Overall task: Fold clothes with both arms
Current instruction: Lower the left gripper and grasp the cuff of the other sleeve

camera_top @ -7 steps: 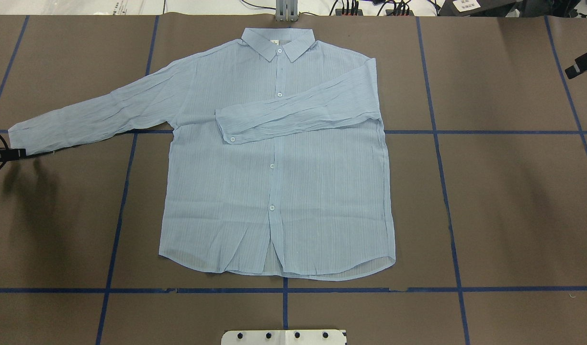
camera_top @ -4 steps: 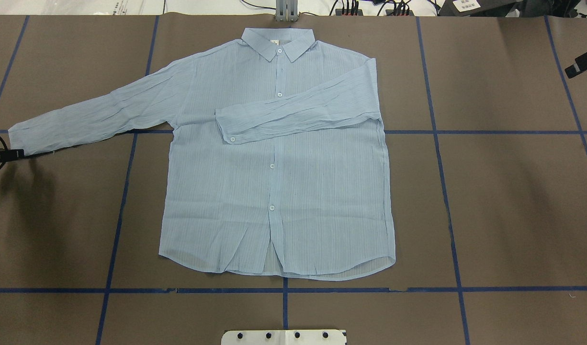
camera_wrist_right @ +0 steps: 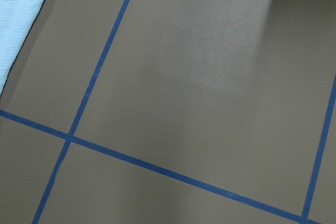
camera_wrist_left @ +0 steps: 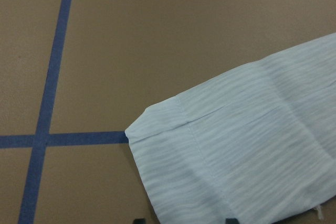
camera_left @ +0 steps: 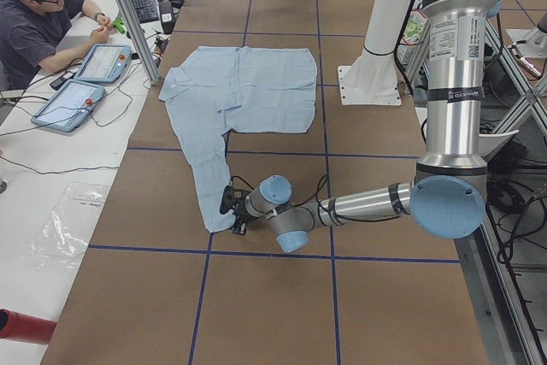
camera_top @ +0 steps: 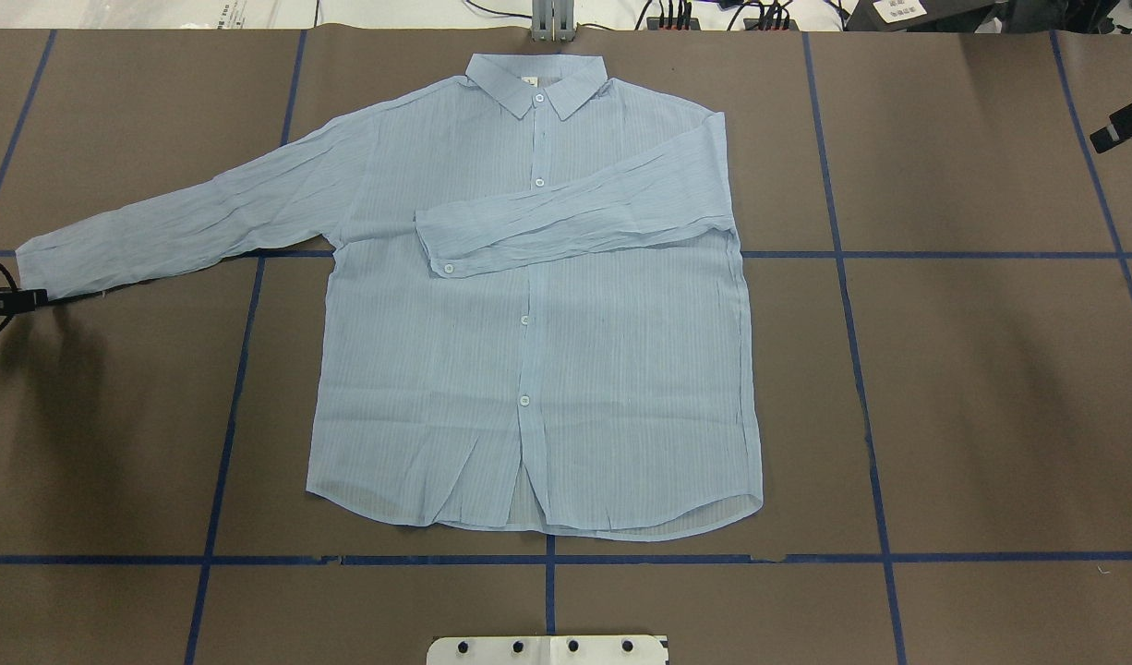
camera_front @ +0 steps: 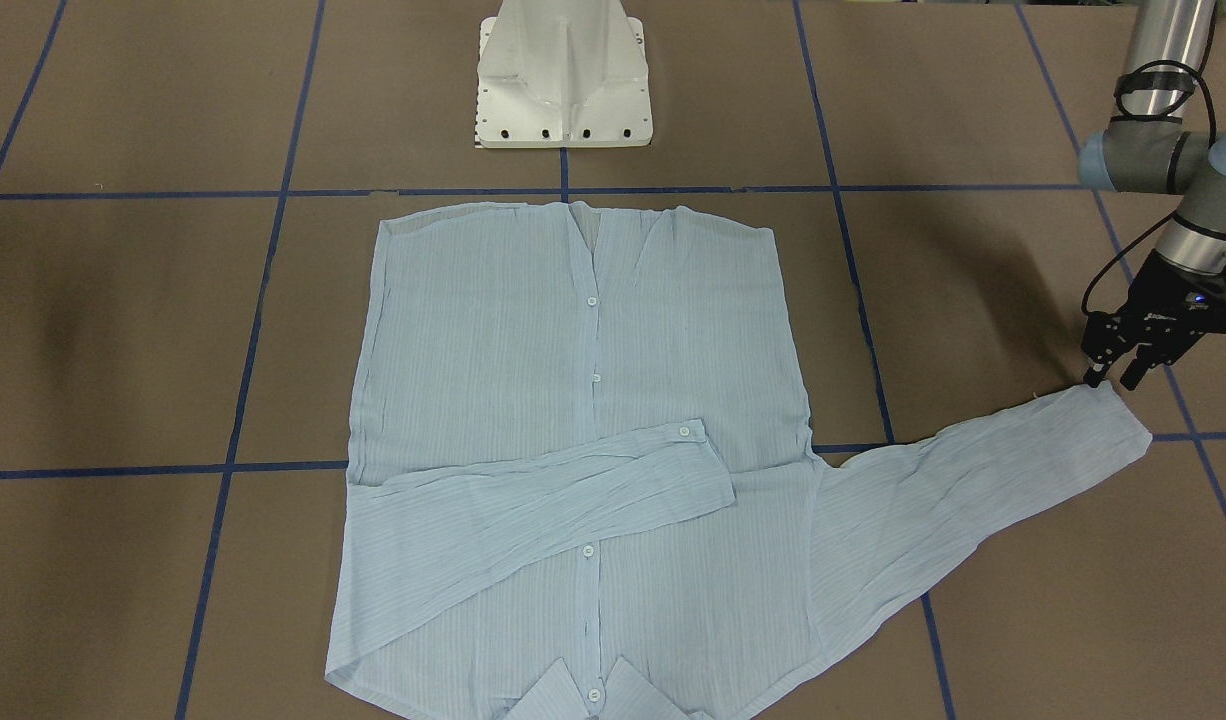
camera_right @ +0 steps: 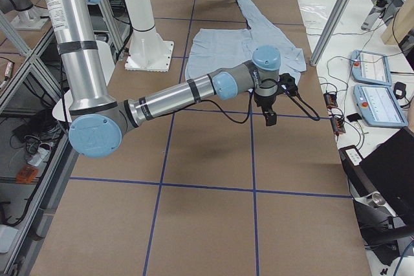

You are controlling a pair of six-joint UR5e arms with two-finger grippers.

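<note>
The pale-blue striped shirt (camera_top: 529,369) lies flat, buttons up, collar (camera_top: 535,78) at the far edge. One sleeve (camera_top: 575,222) is folded across the chest. The other sleeve (camera_top: 197,222) stretches out to the overhead view's left. My left gripper (camera_front: 1113,380) stands open just at that sleeve's cuff (camera_front: 1113,420), low over the table. In the left wrist view the cuff (camera_wrist_left: 220,156) reaches down between the two fingertips (camera_wrist_left: 229,219). My right gripper (camera_right: 270,117) hangs above bare table beside the shirt; it is wide open.
Blue tape lines (camera_top: 843,254) cross the brown table. The white pedestal base (camera_front: 563,80) stands at the robot's edge. In the exterior left view a person (camera_left: 38,14) sits at the far table end with two tablets (camera_left: 85,83) and a metal post (camera_left: 128,14).
My left gripper has shifted very slightly to the overhead view's left beside the cuff. The shirt and the right arm have not moved.
</note>
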